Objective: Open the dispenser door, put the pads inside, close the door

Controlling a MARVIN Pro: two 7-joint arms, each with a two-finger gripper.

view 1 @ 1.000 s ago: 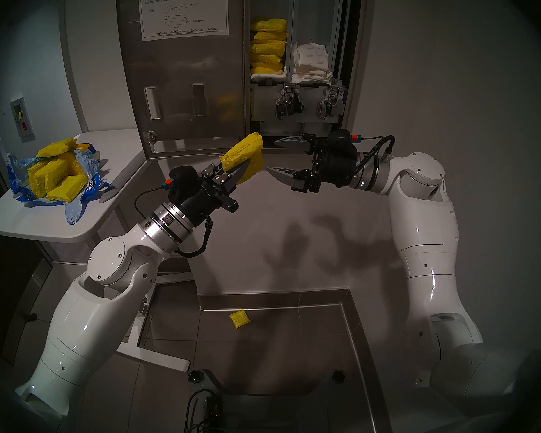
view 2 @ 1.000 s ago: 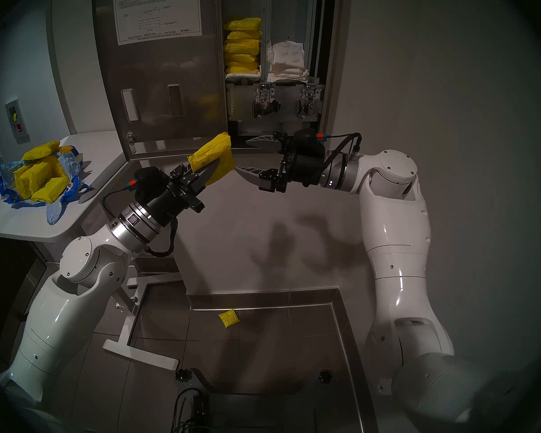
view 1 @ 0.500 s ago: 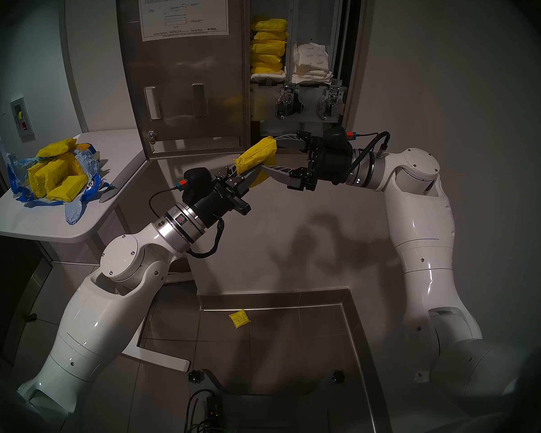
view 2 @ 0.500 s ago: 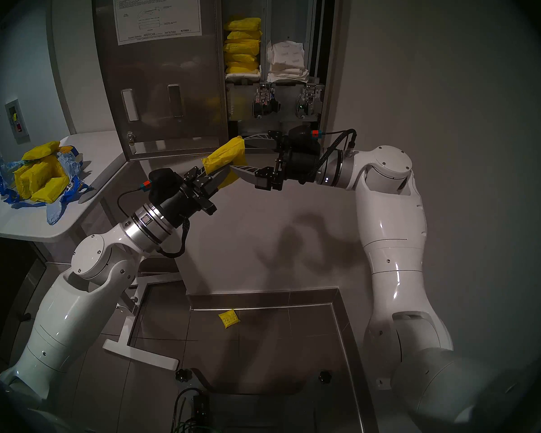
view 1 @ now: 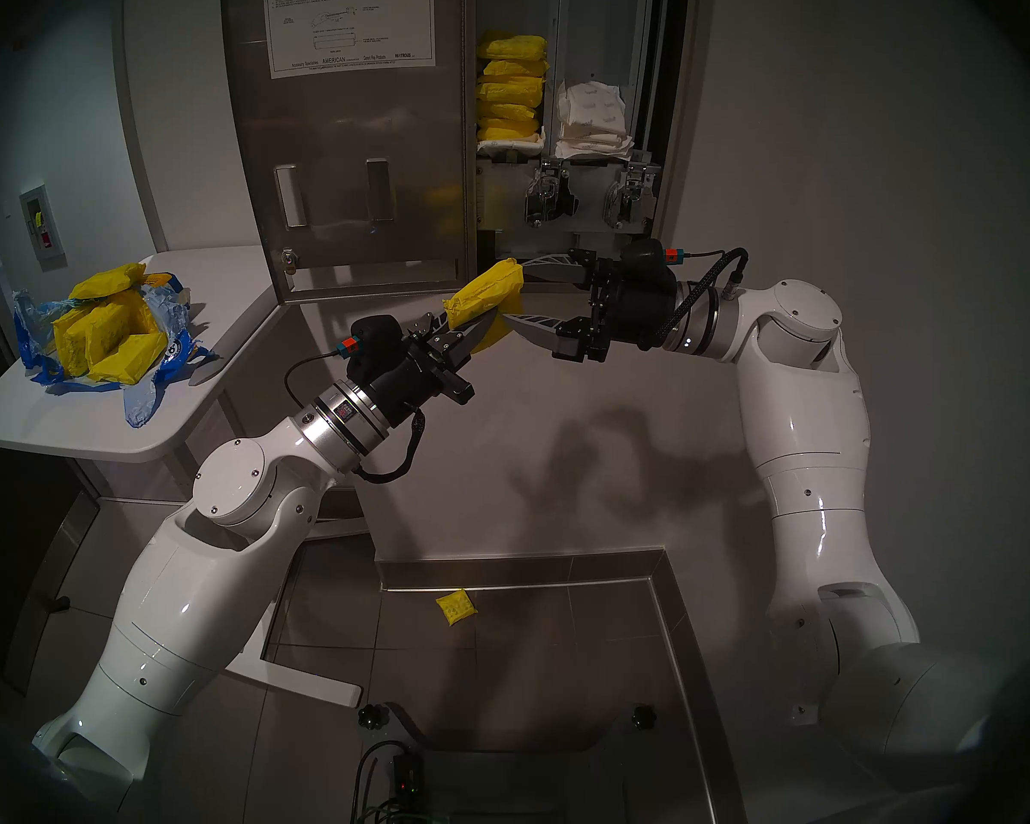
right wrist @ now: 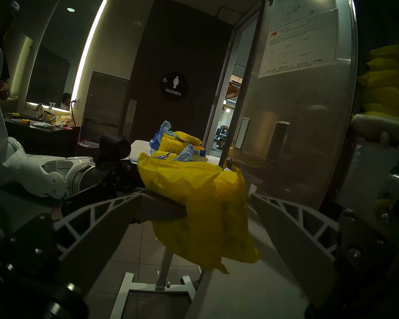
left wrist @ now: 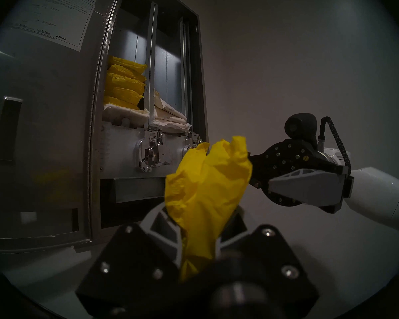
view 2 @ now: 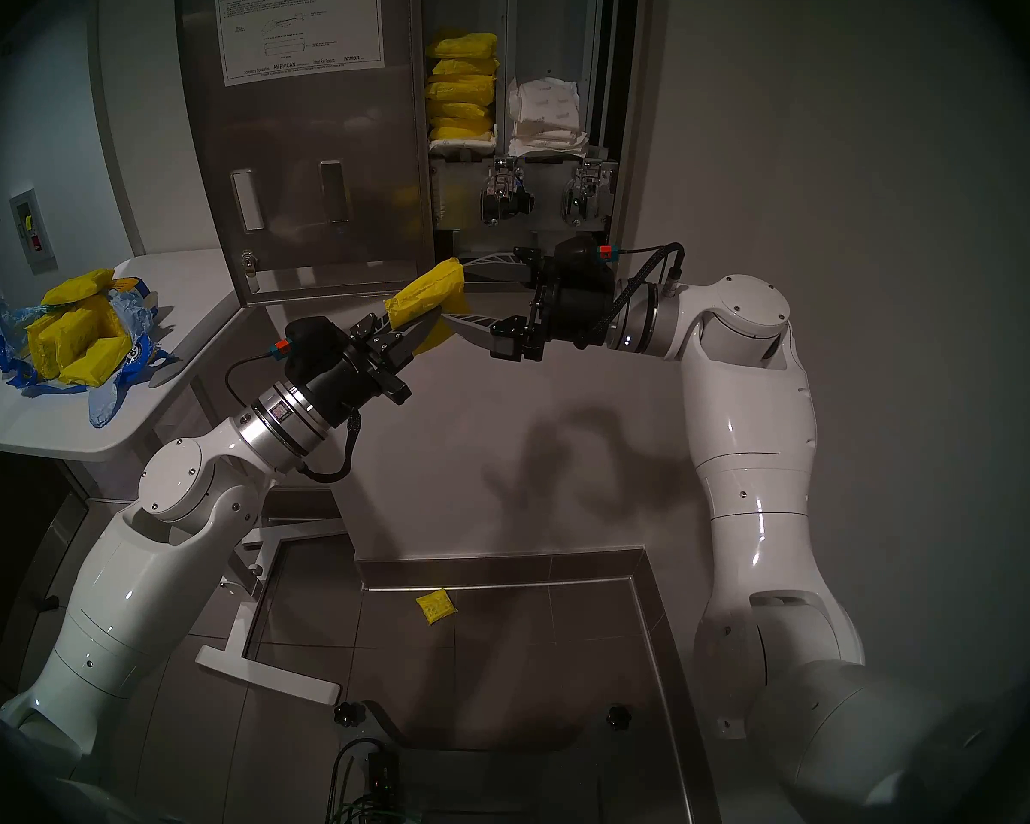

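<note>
now left pincer [view 1: 482, 328] clamped on yellow pad [view 1: 489, 296]; right pincer [view 1: 515, 290] apart, straddling pad.

I see a white side table [view 1: 84, 430] well off to the outer side of my left gripper [view 1: 489, 323] and slightly below it; a torn blue plastic bag [view 1: 144, 353] lies on its top, with several yellow pads [view 1: 102, 335] heaped in and on the bag. The tiled floor [view 1: 530, 656] lies far below both grippers; one yellow pad [view 1: 456, 607] rests on it just beside the base of the wall, roughly under the left gripper. Inside the dispenser, above and beyond the right gripper [view 1: 521, 290], the left shelf [view 1: 509, 147] carries stacked yellow pads [view 1: 509, 85] and the right one white pads [view 1: 593, 121].
</note>
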